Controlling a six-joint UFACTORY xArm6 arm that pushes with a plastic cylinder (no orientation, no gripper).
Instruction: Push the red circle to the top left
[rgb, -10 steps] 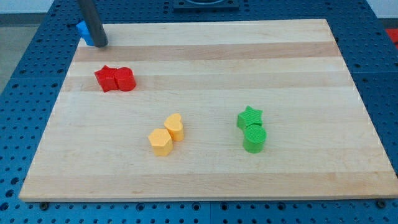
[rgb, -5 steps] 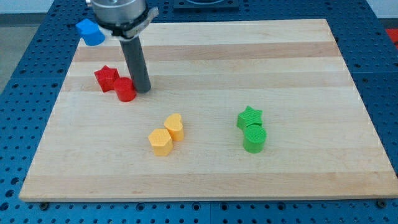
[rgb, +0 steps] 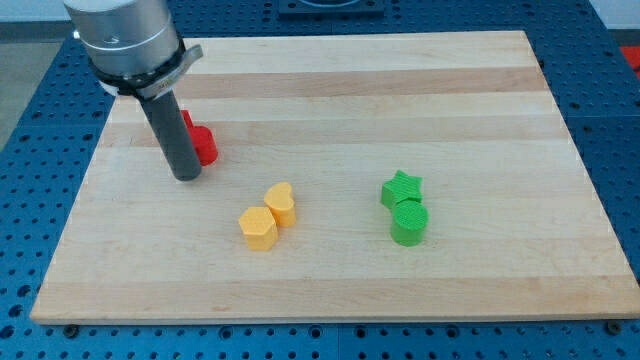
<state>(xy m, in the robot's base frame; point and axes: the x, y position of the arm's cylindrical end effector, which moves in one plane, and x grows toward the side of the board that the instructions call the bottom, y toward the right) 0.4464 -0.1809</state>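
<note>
The red circle (rgb: 205, 146) sits on the wooden board (rgb: 400, 100) at the view's left, partly hidden behind my rod. My tip (rgb: 187, 176) rests on the board just below and to the left of the red circle, close to it or touching it. A red star (rgb: 186, 121) lies just above the circle, mostly hidden by the rod.
A yellow hexagon (rgb: 258, 228) and a yellow heart-like block (rgb: 281, 203) lie together below centre. A green star (rgb: 402, 188) and a green circle (rgb: 409, 223) lie together at the right. The arm's grey end (rgb: 125, 40) covers the board's top left corner.
My tip has moved from the red circle's right side down and to the left, now below it. The red circle has barely shifted. The blue block at the top left is now hidden.
</note>
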